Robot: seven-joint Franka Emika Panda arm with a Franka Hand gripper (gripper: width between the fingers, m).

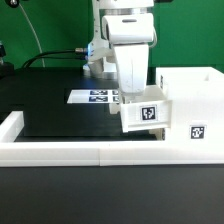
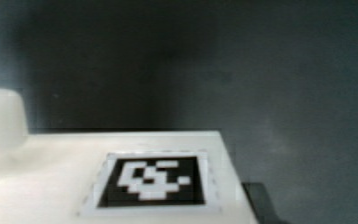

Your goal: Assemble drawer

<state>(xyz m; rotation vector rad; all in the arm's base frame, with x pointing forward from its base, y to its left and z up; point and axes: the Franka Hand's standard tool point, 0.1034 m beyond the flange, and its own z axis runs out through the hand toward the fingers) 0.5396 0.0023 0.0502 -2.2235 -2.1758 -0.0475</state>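
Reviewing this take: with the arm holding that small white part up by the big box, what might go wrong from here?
1. The hand seems to hold the edge of a small tray partly out of the housing. If the tray is misaligned, it may catch on the housing's edge rather than slide in.
2. The grip is hidden in both views, so a shallow hold could let the tray tilt or drop.
3. The housing stands by the low rail; a hard push may shift it.
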